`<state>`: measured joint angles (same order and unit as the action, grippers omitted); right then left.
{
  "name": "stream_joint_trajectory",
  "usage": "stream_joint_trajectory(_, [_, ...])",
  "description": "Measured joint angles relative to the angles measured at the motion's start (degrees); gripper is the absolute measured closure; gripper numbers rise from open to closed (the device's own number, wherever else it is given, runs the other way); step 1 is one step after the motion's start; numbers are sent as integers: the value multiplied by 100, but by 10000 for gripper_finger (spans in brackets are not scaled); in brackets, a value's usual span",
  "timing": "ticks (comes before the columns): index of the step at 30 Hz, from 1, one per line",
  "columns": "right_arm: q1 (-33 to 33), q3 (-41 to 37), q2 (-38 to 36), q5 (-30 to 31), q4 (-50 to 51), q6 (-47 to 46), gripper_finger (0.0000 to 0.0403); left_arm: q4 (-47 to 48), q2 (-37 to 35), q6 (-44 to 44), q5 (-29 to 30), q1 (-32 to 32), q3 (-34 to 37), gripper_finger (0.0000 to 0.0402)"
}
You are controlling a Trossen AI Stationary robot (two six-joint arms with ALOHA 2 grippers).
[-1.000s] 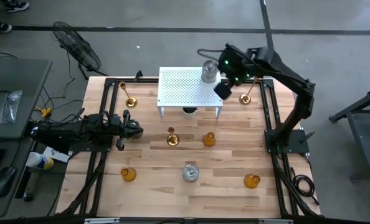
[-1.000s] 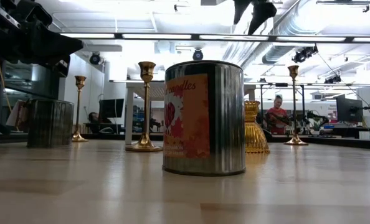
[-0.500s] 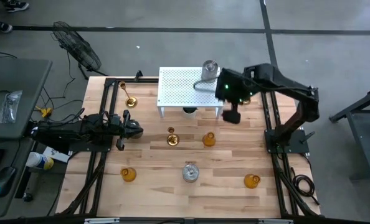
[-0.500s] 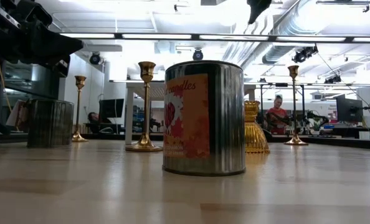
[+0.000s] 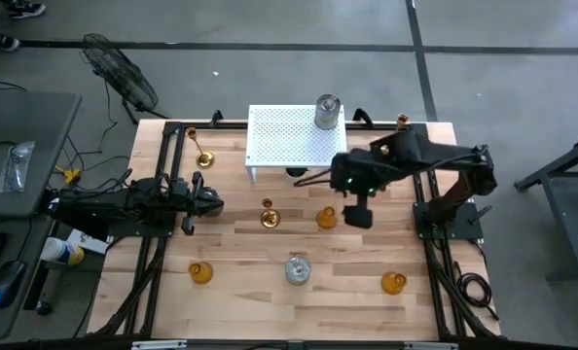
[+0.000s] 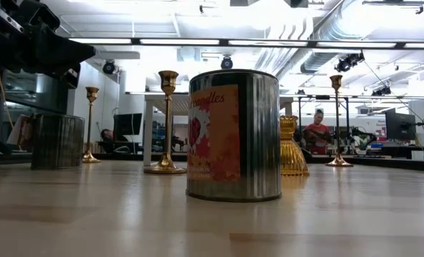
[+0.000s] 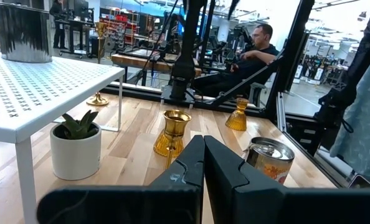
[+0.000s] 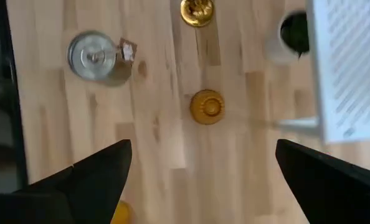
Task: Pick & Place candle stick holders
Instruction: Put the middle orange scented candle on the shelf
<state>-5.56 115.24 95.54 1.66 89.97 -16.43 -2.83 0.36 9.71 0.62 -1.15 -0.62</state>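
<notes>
The amber holder (image 5: 327, 218) stands upright near the table's middle, at about 4 o'clock from the slim gold candlestick (image 5: 268, 216) and just off the front right leg of the white rack (image 5: 294, 136); in the right wrist view it sits squarely between the fingers, seen from above (image 8: 207, 106). The right gripper (image 5: 358, 213) hovers beside it at 3 o'clock, jaws spread wide and holding nothing. This looks like the approach to a pick, and a good one would centre the jaws over the holder's narrow neck, come straight down, and close only once both fingers flank it evenly, since a squat piece may skid if nudged on one side. A silvery-grey jar (image 5: 327, 111) already stands on the rack's 1 o'clock corner. Room is tight toward 12 o'clock, where the rack's leg and a small potted plant (image 7: 76, 150) crowd in; toward 6 o'clock the boards lie open as far as the tin (image 5: 298, 268). The left gripper (image 5: 208, 202) waits at the table's 9 o'clock edge, fingers pressed together.
</notes>
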Motion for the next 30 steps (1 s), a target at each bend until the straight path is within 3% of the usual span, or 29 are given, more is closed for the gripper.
stream_joint_trajectory(6, [-537,-2,337,4,-20,-1555,13,0,0,0,2,0,0,402])
stream_joint_trajectory(11, [-1146,-70,434,679,-119,-2247,13,0,0,-2,0,0,0,402])
stream_joint_trajectory(15, [-1516,-685,304,936,-503,-2959,13,0,0,-1,0,0,0,402])
stream_joint_trajectory(20, [-2077,-2003,-128,938,-1938,-3088,13,2,0,-1,0,0,0,402])
stream_joint_trajectory(30, [-2899,-5050,-816,1030,-5977,-1627,13,2,0,-2,0,0,0,402])
